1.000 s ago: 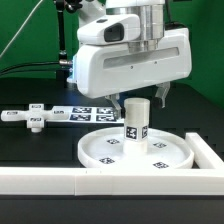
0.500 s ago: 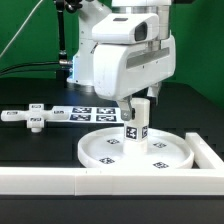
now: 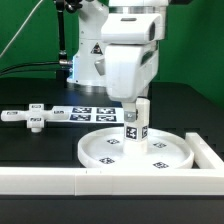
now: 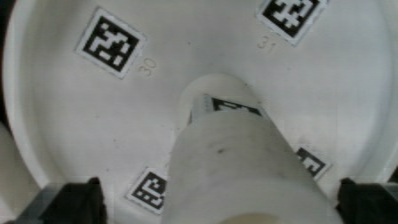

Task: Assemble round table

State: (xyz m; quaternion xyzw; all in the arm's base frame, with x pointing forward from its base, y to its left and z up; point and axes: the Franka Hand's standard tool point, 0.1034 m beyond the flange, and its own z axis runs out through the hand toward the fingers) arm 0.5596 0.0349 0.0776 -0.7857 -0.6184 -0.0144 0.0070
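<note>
The large rimmed round disc [image 3: 100, 158] lies flat on the black table, tags up. The short cylindrical post [image 3: 135, 125] stands upright at its middle. My gripper [image 3: 137, 104] hangs straight above the post, its fingers down on either side of the post's top. In the wrist view the post [image 4: 240, 160] rises from the disc [image 4: 196, 40] between the two dark fingers [image 4: 75, 205]. A strip of disc shows between one finger and the post, so the gripper [image 4: 222, 205] is open. The flat cross-shaped foot piece [image 3: 35, 118] lies at the exterior view's left.
The marker board [image 3: 95, 113] lies behind the disc. The long white border wall [image 3: 60, 180] runs along the front and turns up the exterior view's right side [image 3: 208, 152]. The arm's base stands at the back.
My hand has turned about its vertical axis above the post, from broadside to narrow side facing the camera. The post stays upright on the disc, and the disc has not shifted.
</note>
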